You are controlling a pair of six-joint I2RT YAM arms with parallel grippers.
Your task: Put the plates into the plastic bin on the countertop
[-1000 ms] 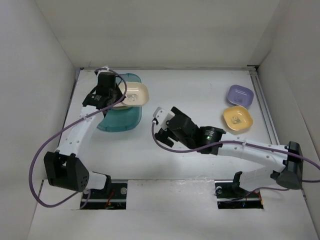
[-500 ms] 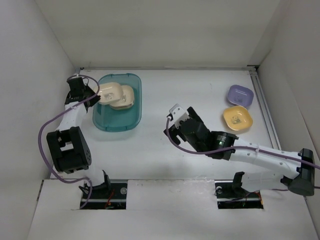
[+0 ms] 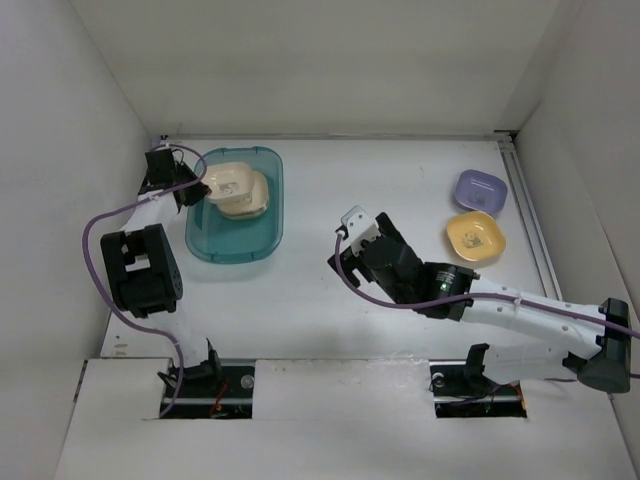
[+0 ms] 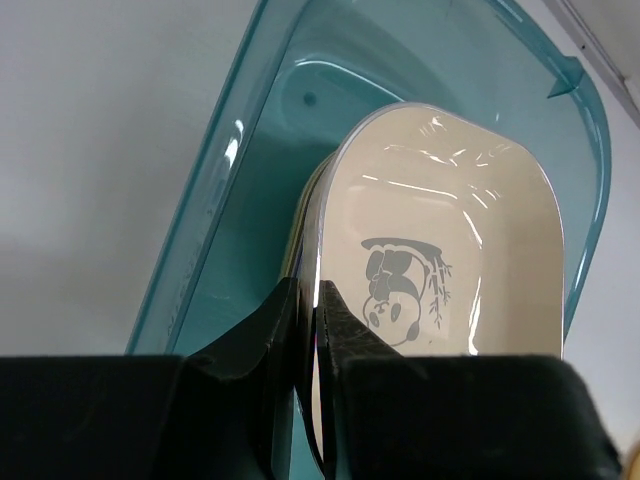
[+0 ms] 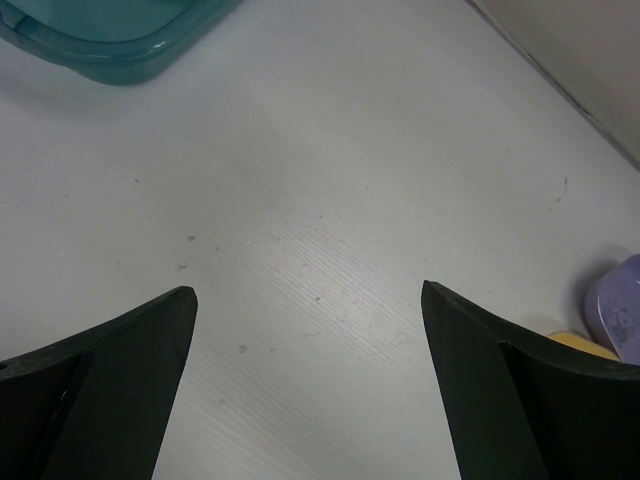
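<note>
Grips cream rounded-square plate (image 4: 440,260) in left fingers (image 4: 270,340) over translucent teal plastic bin (image 4: 215,230); holds right fingers (image 5: 110,370) spread wide above matte white surface (image 5: 330,200).

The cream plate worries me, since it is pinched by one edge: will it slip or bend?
Probably stiff: the cream plate holds its shape though the left fingers pinch only its rim. Its glinting gloss suggests it may slip. Likely light, since that small pinch holds it over the bin.
</note>
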